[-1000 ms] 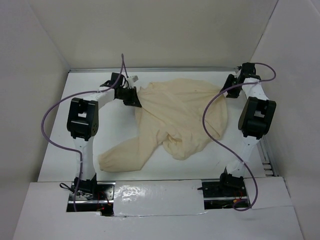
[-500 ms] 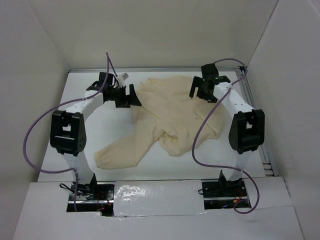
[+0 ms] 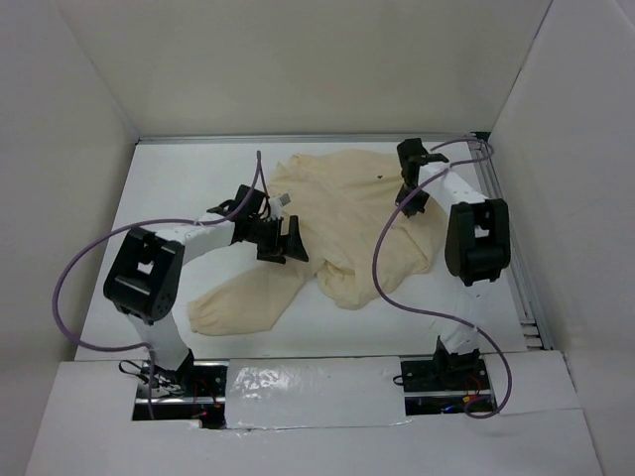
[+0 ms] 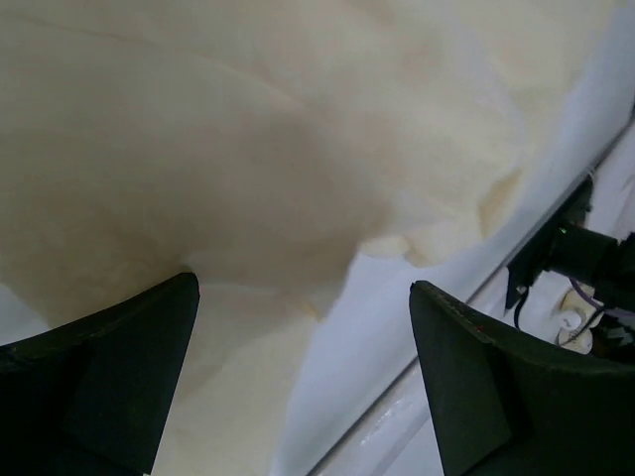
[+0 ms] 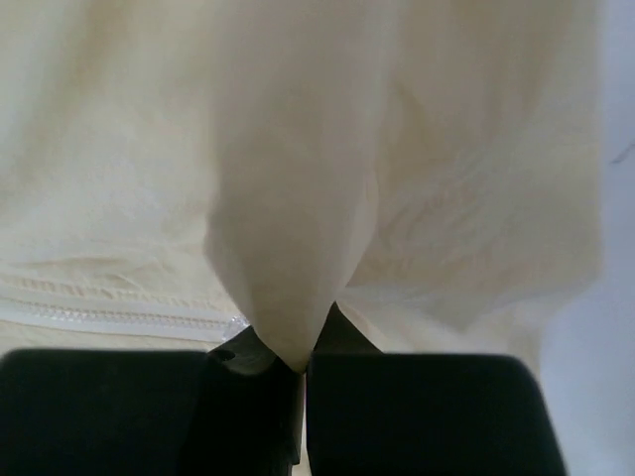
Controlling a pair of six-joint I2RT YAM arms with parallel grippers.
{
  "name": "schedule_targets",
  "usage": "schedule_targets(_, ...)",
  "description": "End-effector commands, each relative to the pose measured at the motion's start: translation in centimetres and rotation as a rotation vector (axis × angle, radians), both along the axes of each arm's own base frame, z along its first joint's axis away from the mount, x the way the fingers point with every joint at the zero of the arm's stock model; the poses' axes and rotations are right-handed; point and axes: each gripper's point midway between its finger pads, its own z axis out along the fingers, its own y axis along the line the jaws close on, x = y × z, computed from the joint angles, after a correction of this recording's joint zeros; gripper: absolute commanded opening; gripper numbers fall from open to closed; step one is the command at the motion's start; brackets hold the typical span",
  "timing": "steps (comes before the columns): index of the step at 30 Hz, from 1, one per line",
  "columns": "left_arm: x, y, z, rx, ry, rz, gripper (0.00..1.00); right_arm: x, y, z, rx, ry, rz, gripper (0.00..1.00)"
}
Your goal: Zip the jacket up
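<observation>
step looks like spreading the jacket [image 3: 347, 213] flat so the zipper [image 5: 109, 315] can be reached, not zipping yet. right gripper [image 5: 301, 349] is clamped on a raised fold of fabric, with the zipper running just left of it in the wrist view. to do it well: lift that fold only a little and draw it right so the front opens, without dragging the whole garment. left gripper [image 3: 286, 241] has fingers [image 4: 109, 377] spread wide over the cloth, grasping nothing. it should pinch the near-left edge as a counter-hold. jacket lies crumpled in the middle of the table [image 3: 169, 188]: cream, soft, heavily wrinkled, one sleeve [image 3: 238, 302] trailing near-left, small dark spot [image 3: 380, 177] on the far part. slider not visible, probably buried in folds.
</observation>
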Motion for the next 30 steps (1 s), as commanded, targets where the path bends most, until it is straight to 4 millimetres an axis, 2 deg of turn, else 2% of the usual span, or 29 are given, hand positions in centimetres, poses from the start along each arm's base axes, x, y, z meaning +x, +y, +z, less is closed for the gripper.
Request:
schedule_targets(1,1.3,1.2,-2.7,0.018,0.072,0.060,0.99,1.2,-3.6,6.8,-0.008,-0.184,-0.066,0.00)
schedule_targets(2,1.4,1.7,-3.6,0.023,0.101,0.073,0.99,0.5,-5.6,7.7,-0.008,-0.194,-0.071,0.00)
schedule_targets(3,1.4,1.8,-3.8,0.018,0.104,0.074,0.99,0.2,-5.9,8.1,0.006,-0.201,-0.045,0.00)
schedule_targets(4,1.6,2.0,-3.9,0.012,0.100,0.079,0.99,-0.4,-7.2,8.6,0.039,-0.219,-0.047,0.01)
schedule_targets(5,1.5,2.3,-4.2,0.019,0.102,0.083,0.99,-0.7,-9.5,8.7,0.029,-0.223,-0.033,0.03)
schedule_targets(6,1.5,2.6,-4.5,0.033,0.101,0.092,0.99,-1.1,-10.1,8.6,0.049,-0.215,-0.008,0.06)
schedule_targets(7,1.6,2.9,-4.6,0.040,0.106,0.101,0.99,-1.8,-12.0,8.6,0.063,-0.214,-0.021,0.06)
schedule_targets(8,1.7,3.2,-4.8,0.051,0.112,0.111,0.99,-2.2,-13.1,8.4,0.059,-0.210,-0.036,0.06)
schedule_targets(10,1.8,3.7,-5.0,0.066,0.110,0.124,0.99,-2.9,-16.3,8.5,0.003,-0.226,-0.141,0.10)
schedule_targets(11,1.7,4.0,-5.0,0.072,0.114,0.130,0.99,-3.5,-18.3,8.7,-0.009,-0.227,-0.204,0.17)
schedule_targets(12,1.8,4.2,-4.9,0.071,0.111,0.137,0.99,-3.7,-18.9,9.8,-0.028,-0.245,-0.227,0.51)
schedule_targets(13,1.8,4.2,-4.0,0.054,0.096,0.131,0.99,-4.0,-19.4,10.7,-0.063,-0.264,-0.253,0.73)
schedule_targets(14,1.8,4.1,-3.5,0.044,0.080,0.128,0.99,-3.7,-18.7,11.5,-0.067,-0.291,-0.227,0.99)
schedule_targets(15,1.8,3.7,-1.9,0.023,0.041,0.114,0.99,-3.5,-17.9,13.7,-0.066,-0.370,-0.196,1.00)
schedule_targets(17,1.6,2.5,0.2,-0.008,-0.017,0.073,0.99,-2.7,-14.5,15.9,-0.003,-0.458,-0.074,1.00)
schedule_targets(18,1.5,2.2,2.1,-0.018,-0.064,0.069,0.99,-3.0,-13.1,18.1,0.007,-0.522,-0.023,1.00)
schedule_targets(19,1.9,2.0,3.2,-0.008,-0.096,0.079,0.99,-3.1,-11.5,19.3,0.044,-0.564,0.030,1.00)
schedule_targets(20,1.4,2.0,3.8,0.005,-0.096,0.083,0.99,-2.9,-10.4,20.6,0.045,-0.617,0.067,1.00)
schedule_targets(21,1.1,1.7,6.0,-0.011,-0.142,0.082,0.99,-3.9,-8.1,22.0,0.075,-0.669,0.141,1.00)
schedule_targets(23,0.2,2.0,7.8,-0.012,-0.160,0.102,0.99,-5.2,-6.0,23.7,0.117,-0.749,0.204,1.00)
schedule_targets(24,-0.4,2.4,9.8,-0.030,-0.197,0.121,0.99,-5.7,-5.3,24.1,0.133,-0.765,0.211,1.00)
schedule_targets(25,-0.9,2.7,10.5,-0.025,-0.211,0.135,0.99,-6.2,-4.9,24.6,0.136,-0.781,0.226,1.00)
schedule_targets(26,-1.8,3.1,12.3,-0.029,-0.259,0.149,0.99,-6.9,-4.4,25.1,0.144,-0.804,0.246,1.00)
schedule_targets(28,-3.2,3.7,13.1,-0.028,-0.280,0.170,0.99,-7.6,-3.7,25.5,0.154,-0.826,0.269,1.00)
schedule_targets(29,-4.1,4.0,14.6,-0.042,-0.328,0.181,0.99,-8.2,-3.3,25.5,0.159,-0.836,0.289,1.00)
schedule_targets(30,-5.0,4.4,14.4,-0.040,-0.322,0.191,0.99,-8.4,-3.1,25.2,0.159,-0.831,0.297,1.00)
